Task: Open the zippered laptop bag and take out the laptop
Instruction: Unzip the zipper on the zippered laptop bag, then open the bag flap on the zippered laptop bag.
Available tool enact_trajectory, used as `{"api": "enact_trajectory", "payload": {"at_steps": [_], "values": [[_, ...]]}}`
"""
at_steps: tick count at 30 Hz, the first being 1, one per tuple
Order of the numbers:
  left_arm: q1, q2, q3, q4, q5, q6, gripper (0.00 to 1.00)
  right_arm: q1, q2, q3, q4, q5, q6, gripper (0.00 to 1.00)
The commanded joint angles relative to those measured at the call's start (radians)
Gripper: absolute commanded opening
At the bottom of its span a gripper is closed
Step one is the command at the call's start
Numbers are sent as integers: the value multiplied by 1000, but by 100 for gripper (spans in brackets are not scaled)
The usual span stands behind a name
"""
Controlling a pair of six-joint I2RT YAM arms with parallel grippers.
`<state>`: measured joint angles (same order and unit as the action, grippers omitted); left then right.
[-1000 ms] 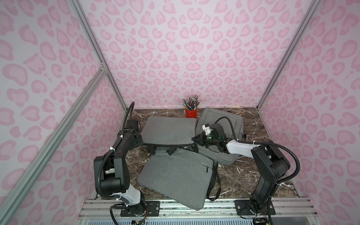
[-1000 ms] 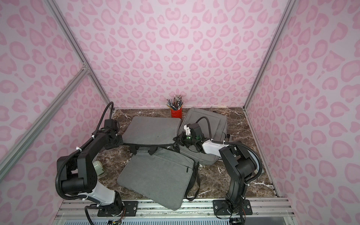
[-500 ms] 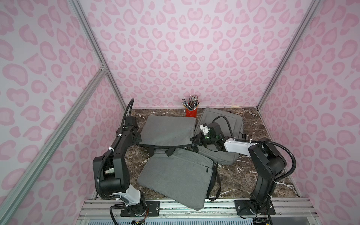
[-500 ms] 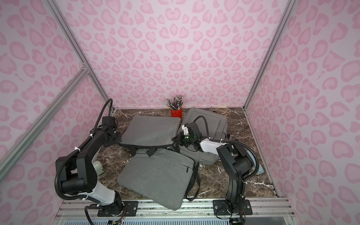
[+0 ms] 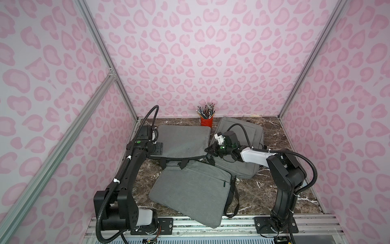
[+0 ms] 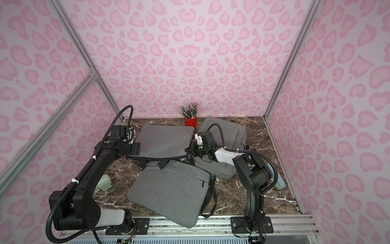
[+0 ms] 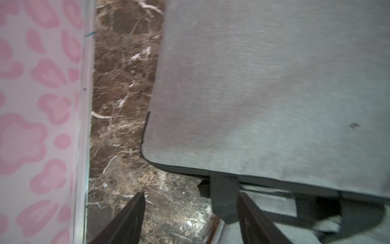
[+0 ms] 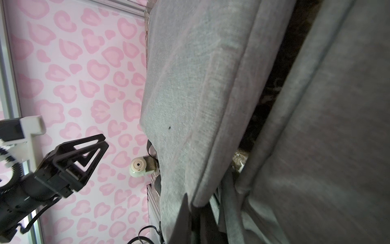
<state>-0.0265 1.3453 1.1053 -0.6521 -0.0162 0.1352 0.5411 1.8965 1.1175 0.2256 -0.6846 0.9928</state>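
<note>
The grey laptop bag [image 5: 183, 141] lies at the back middle of the marble table [image 5: 263, 190], and it also fills the left wrist view [image 7: 263, 84]. Its front right corner is pinched and lifted slightly by my right gripper [image 5: 207, 150] [image 8: 190, 211], which is shut on the fabric edge. My left gripper [image 5: 157, 147] [image 7: 191, 211] stands open at the bag's front left corner. A black handle strap [image 7: 223, 200] hangs between its fingers, close to one of them. The laptop is hidden.
A second grey bag [image 5: 190, 186] lies in front, overlapping the first bag's handles. A third one [image 5: 251, 135] lies under the right arm. A red pencil cup [image 5: 206, 121] stands at the back wall. A pale green object [image 6: 104, 181] sits by the left arm. The left wall [image 7: 42, 105] is close.
My left gripper has gone from shut to open at the bag's left corner. My right gripper has stayed shut on the right corner and shifted slightly left.
</note>
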Motion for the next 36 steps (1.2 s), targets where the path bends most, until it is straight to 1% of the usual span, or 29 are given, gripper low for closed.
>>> {"api": "enact_trajectory", "payload": {"at_steps": [1, 2, 4, 5, 9, 13, 19, 23, 25, 27, 30, 34, 36], "values": [[-28, -65, -59, 53, 174, 174, 79, 1, 10, 18, 20, -23, -54, 0], [-35, -82, -78, 76, 190, 195, 83, 0, 14, 21, 21, -23, -54, 0], [-51, -80, -75, 69, 225, 237, 83, 0, 21, 26, 24, -27, -55, 0], [-68, -66, -64, 53, 224, 262, 83, 1, 23, 27, 21, -26, -57, 0], [-148, -19, -51, 41, 175, 361, 83, 2, 26, 31, 7, -26, -69, 0], [-219, 27, -83, 104, 142, 466, 83, 2, 26, 31, 6, -30, -69, 0], [-249, 107, -82, 125, 78, 581, 83, 7, 29, 31, -1, -27, -68, 0], [-260, 168, -79, 142, 0, 627, 83, 8, 35, 31, 9, -30, -63, 0], [-260, 196, -65, 140, -13, 637, 81, 8, 36, 28, 12, -29, -63, 0], [-262, 224, -54, 142, -2, 648, 80, 8, 40, 25, 19, -32, -59, 0], [-263, 279, -32, 141, -35, 653, 77, 8, 44, 25, 25, -41, -54, 0], [-262, 325, 7, 126, -32, 642, 68, 8, 45, 26, 25, -50, -61, 0], [-260, 336, 20, 123, -42, 644, 63, 9, 47, 25, 23, -53, -65, 0]]}}
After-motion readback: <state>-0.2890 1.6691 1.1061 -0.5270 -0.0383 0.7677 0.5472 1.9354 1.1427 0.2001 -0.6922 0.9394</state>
